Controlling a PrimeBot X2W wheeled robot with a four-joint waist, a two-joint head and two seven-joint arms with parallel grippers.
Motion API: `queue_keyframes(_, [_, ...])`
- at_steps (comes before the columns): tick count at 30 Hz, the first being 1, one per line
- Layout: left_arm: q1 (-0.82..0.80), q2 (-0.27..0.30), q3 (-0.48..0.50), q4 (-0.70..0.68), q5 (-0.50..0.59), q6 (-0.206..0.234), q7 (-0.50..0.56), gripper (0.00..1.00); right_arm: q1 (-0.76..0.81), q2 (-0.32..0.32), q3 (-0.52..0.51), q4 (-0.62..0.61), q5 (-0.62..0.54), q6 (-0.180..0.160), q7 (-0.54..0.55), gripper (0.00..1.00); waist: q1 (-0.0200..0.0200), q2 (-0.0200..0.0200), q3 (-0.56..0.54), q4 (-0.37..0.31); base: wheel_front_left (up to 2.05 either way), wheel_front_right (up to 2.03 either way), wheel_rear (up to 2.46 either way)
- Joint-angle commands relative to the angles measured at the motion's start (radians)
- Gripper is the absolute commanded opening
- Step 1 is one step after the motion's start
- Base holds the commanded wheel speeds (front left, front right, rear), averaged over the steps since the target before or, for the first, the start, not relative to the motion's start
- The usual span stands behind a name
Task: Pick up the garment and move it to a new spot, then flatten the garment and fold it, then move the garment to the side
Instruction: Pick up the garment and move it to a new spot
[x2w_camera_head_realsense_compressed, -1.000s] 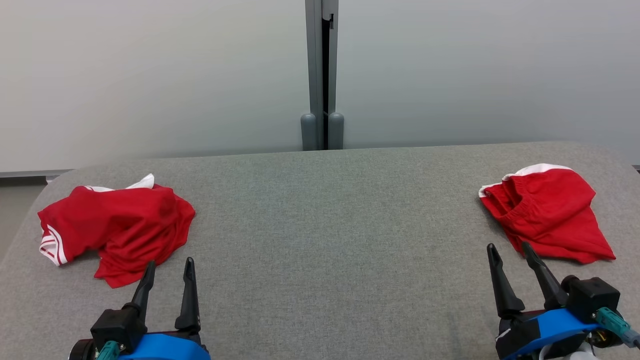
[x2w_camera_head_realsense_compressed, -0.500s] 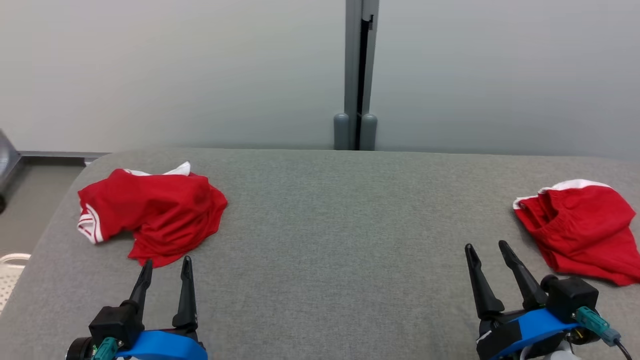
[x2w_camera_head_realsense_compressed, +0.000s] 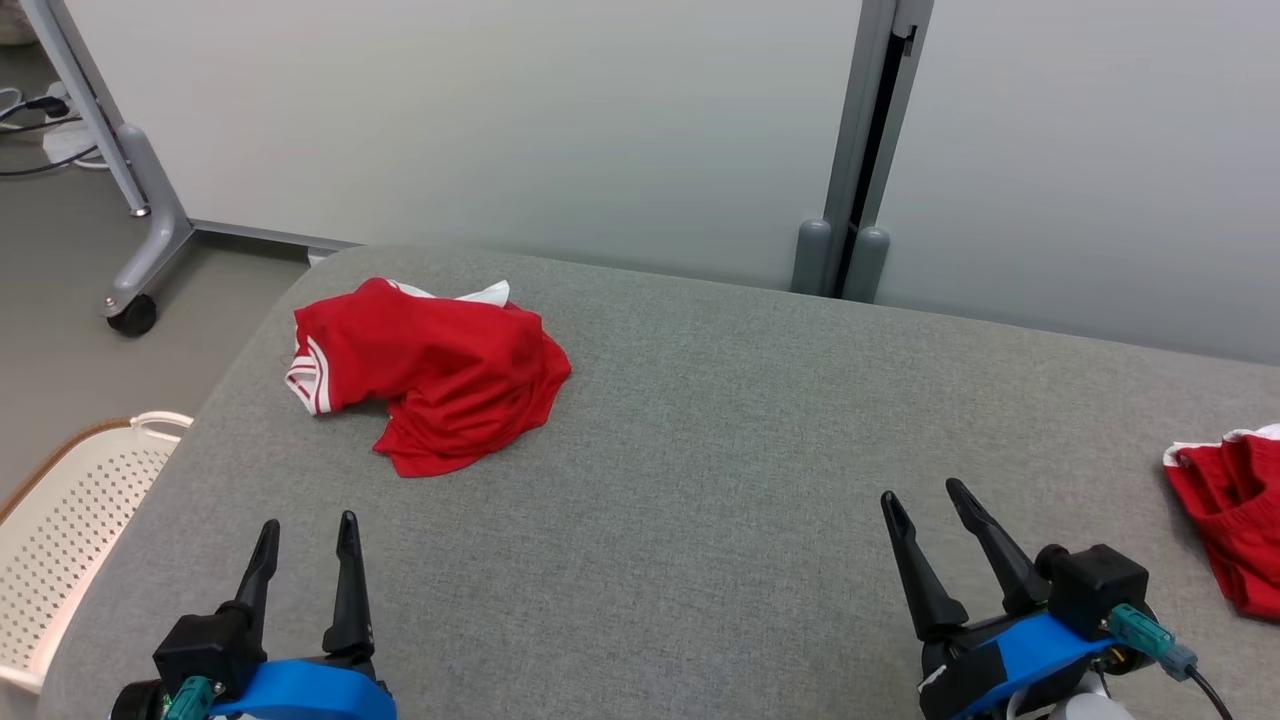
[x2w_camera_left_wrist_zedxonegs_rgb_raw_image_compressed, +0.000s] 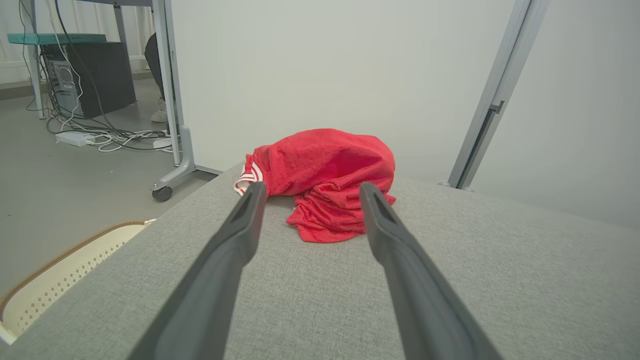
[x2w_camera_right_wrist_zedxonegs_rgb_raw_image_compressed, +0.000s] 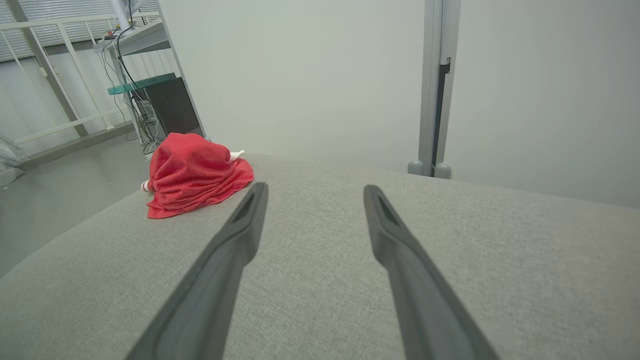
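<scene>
Far left, garment (x2w_camera_head_realsense_compressed: 440, 370) crosswise (cuff (x2w_camera_head_realsense_compressed: 308, 375) pointing left)

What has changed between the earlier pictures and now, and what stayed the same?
The head camera turned to the robot's left: the crumpled red garment now shows nearer the middle, the second red garment is cut by the right edge, and a white basket has come into view. Nothing was grasped or released. Both garments lie unmoved on the table; the left claw and right claw stay open, empty.

Pale partition wall (x2w_camera_head_realsense_compressed: 500, 120), grey joining post (x2w_camera_head_realsense_compressed: 852, 150), grey floor (x2w_camera_head_realsense_compressed: 60, 330), wheeled stand leg (x2w_camera_head_realsense_compressed: 160, 215), perhaps a computer tower (x2w_camera_left_wrist_zedxonegs_rgb_raw_image_compressed: 100, 75) beyond.
</scene>
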Motion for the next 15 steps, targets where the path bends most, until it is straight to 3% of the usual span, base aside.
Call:
queue_keyframes(1, [-0.010,0.002,0.007,-0.002,0.002,0.002,-0.002,1.00,-0.014,-0.006,0.006,0.002,0.007,0.000,-0.003,1.00,0.0000,0.0000,0.010,0.011,0.00,0.00,0.00])
queue_keyframes(9, [-0.071,0.005,0.025,0.005,-0.036,0.008,0.021,1.00,-0.035,-0.017,0.032,-0.008,0.016,0.000,-0.003,1.00,0.0000,0.0000,0.038,-0.012,0.00,0.00,0.00])
queue_keyframes(15, [-0.210,0.061,0.042,-0.023,-0.089,0.005,0.206,1.00,-0.060,-0.028,0.043,-0.015,0.023,0.000,-0.003,1.00,0.0000,0.0000,0.071,-0.059,0.00,0.00,0.00])
